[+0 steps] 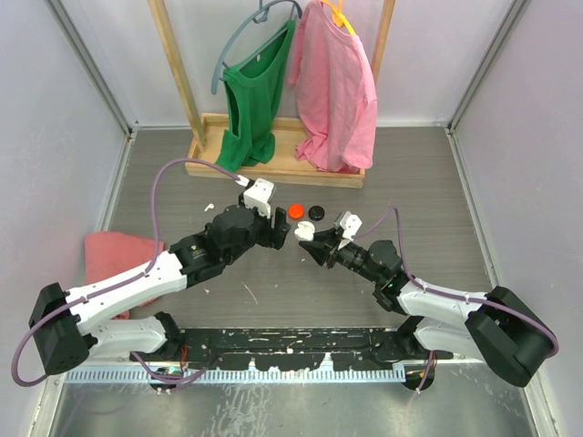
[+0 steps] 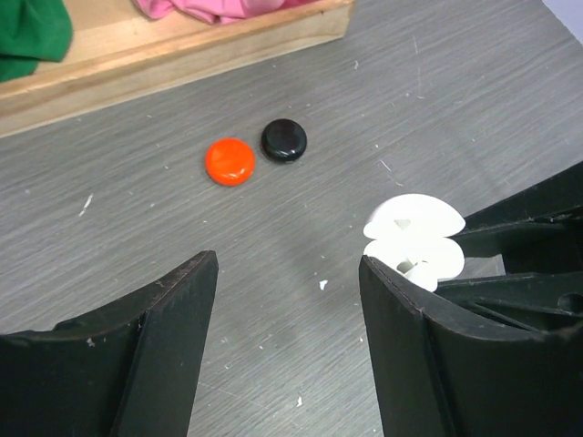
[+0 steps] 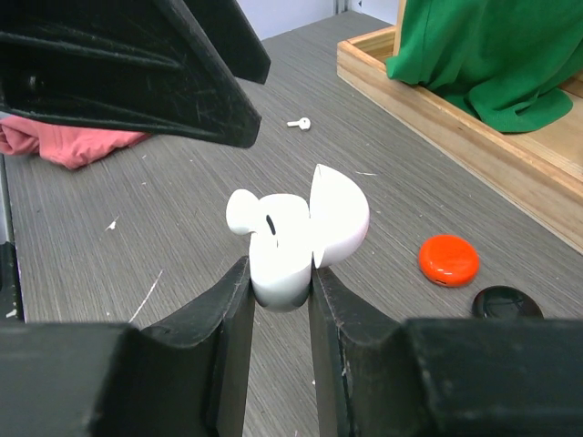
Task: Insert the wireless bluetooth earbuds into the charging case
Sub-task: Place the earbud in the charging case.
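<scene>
The white charging case (image 3: 284, 264), lid open, is pinched between my right gripper's (image 3: 280, 269) fingers and held above the table. One white earbud (image 3: 244, 209) sticks out of its top. The case also shows in the top view (image 1: 307, 234) and the left wrist view (image 2: 414, 238). A second white earbud (image 3: 298, 123) lies loose on the table, seen far left of the grippers in the top view (image 1: 209, 208). My left gripper (image 2: 287, 273) is open and empty, just left of the case (image 1: 281, 230).
An orange-red puck (image 1: 295, 210) and a black puck (image 1: 316, 213) lie just behind the grippers. A wooden rack base (image 1: 273, 168) with a green top and a pink top on hangers stands at the back. A pink cloth (image 1: 114, 250) lies at the left.
</scene>
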`<state>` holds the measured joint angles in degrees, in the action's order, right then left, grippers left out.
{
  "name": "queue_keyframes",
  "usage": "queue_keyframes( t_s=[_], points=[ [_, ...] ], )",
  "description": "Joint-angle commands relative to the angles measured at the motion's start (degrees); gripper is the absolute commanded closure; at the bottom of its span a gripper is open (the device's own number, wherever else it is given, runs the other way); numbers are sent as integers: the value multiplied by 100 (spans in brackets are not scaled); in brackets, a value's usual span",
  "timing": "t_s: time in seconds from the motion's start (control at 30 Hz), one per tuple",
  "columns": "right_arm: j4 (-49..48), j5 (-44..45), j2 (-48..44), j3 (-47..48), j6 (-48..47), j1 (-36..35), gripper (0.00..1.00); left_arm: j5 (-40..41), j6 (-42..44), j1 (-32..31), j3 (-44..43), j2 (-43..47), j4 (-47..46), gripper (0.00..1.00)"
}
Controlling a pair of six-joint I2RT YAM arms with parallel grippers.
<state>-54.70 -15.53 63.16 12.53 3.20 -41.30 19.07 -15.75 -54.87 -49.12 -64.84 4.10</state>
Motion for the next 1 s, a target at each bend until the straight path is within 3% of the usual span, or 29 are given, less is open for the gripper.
queue_keyframes(
  t_s=[0.0, 0.97],
  points=[
    [-378, -1, 4, 118, 30, -21, 99, -702, -165, 130, 18, -53, -344, 35],
    [-407, -64, 102, 155, 66, -27, 99, -1526, -296, 187, -187, -392, -386, 36]
  ],
)
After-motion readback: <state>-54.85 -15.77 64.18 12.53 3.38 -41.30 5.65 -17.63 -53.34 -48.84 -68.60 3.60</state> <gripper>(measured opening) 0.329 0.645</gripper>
